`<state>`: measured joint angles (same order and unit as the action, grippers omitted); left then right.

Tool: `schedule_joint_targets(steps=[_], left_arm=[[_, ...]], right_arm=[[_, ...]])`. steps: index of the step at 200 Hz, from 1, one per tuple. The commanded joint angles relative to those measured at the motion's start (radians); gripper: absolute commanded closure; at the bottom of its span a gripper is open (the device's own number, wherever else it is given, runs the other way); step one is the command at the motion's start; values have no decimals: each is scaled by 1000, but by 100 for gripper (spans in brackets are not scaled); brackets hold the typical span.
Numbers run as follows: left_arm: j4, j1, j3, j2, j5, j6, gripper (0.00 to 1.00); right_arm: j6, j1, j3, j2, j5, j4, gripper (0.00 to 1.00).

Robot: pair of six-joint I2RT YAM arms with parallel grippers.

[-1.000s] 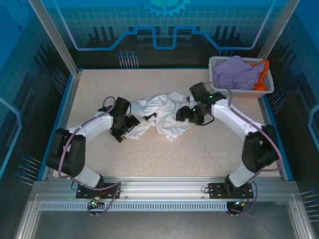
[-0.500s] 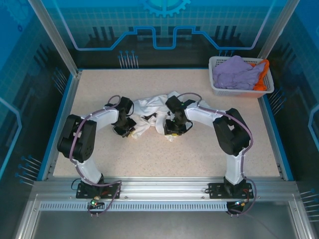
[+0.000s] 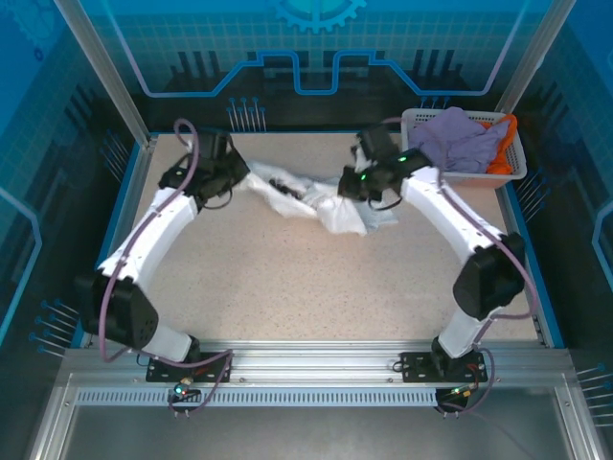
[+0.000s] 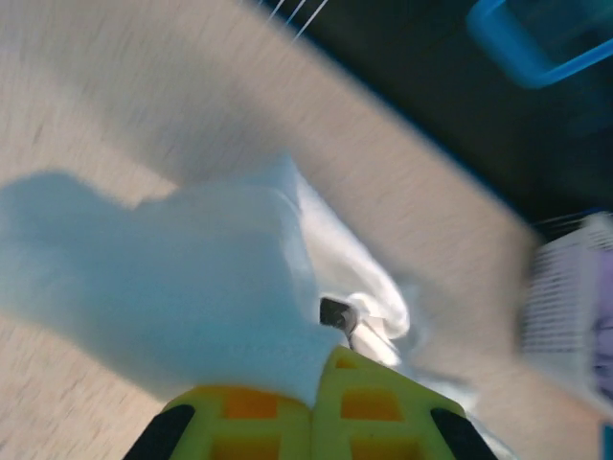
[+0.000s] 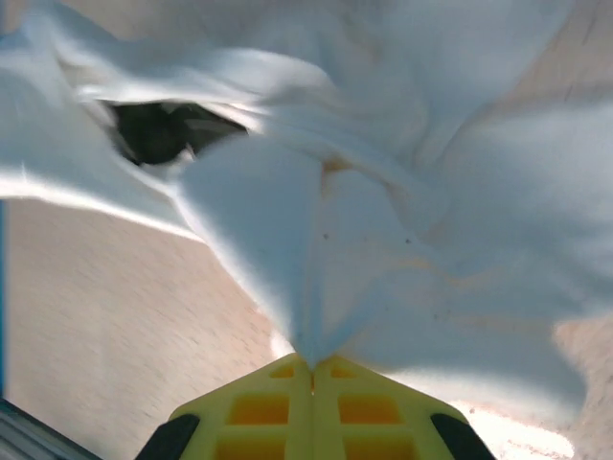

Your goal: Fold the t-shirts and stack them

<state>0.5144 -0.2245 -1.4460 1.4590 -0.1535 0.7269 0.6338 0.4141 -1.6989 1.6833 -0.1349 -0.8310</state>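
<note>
One table (image 3: 316, 278), speckled beige; we are working over its far half.
One white t-shirt (image 3: 337, 213), bunched and creased; we are holding it strung between both grippers across the far middle, and its right part is trailing onto the table.
One white lattice basket (image 3: 450, 178), far right corner, carrying one lavender t-shirt (image 3: 458, 139) and one orange t-shirt (image 3: 505, 146).
One left gripper (image 4: 314, 379), jaws clamped on the white shirt's left end.
One right gripper (image 5: 311, 369), jaws clamped on a fold at its right end.
Step in hand, as we are judging it: spreading the white shirt flat, with no fold made yet.
Next move is calling for an even pull apart, then lowering the cloth smooth onto the table.
</note>
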Motion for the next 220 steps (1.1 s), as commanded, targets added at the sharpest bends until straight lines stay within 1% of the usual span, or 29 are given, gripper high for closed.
schedule_joint_targets(steps=[1,19,42,58,79,94,113,123,132,148,160,174,183,198,202,211,214,220], left_arm=[[-22,16,-131,-41,-33,-112,100],[-15,35,-239,-42,-24,-150,100],[-7,73,-329,-19,-15,-159,100],[-6,100,-375,21,-9,-139,100],[-6,119,-475,108,35,-113,100],[9,121,-590,188,68,-113,100],[38,122,-750,271,136,-125,100],[42,122,-802,284,163,-140,100],[36,122,-816,270,177,-151,100],[3,122,-775,199,194,-173,100],[-38,122,-687,112,206,-167,100],[-112,121,-517,-18,271,-130,100],[-144,118,-398,-106,306,-112,100],[-156,114,-185,-261,313,-99,100],[-144,113,-130,-301,300,-98,96],[-108,113,-18,-387,254,-109,78],[-95,113,20,-416,234,-113,75],[-59,113,81,-465,172,-114,74]], right_arm=[[-9,-66,-124,-45,-27,-90,100],[17,-114,-220,-47,-26,-105,100],[47,-174,-333,-13,-40,-136,100],[68,-212,-405,37,-63,-163,100],[76,-241,-543,147,-86,-204,100],[92,-256,-698,250,-108,-251,100],[116,-263,-980,400,-122,-339,100],[125,-262,-1117,458,-132,-363,100],[140,-260,-1180,472,-141,-363,100],[149,-255,-1128,423,-169,-316,100],[132,-242,-1040,354,-181,-280,100],[97,-227,-947,268,-200,-278,100],[74,-226,-904,219,-208,-314,100],[48,-237,-823,140,-191,-414,100],[43,-241,-794,121,-180,-443,100],[34,-250,-711,78,-164,-495,100],[30,-253,-680,67,-163,-508,100],[21,-258,-621,48,-159,-529,100]])
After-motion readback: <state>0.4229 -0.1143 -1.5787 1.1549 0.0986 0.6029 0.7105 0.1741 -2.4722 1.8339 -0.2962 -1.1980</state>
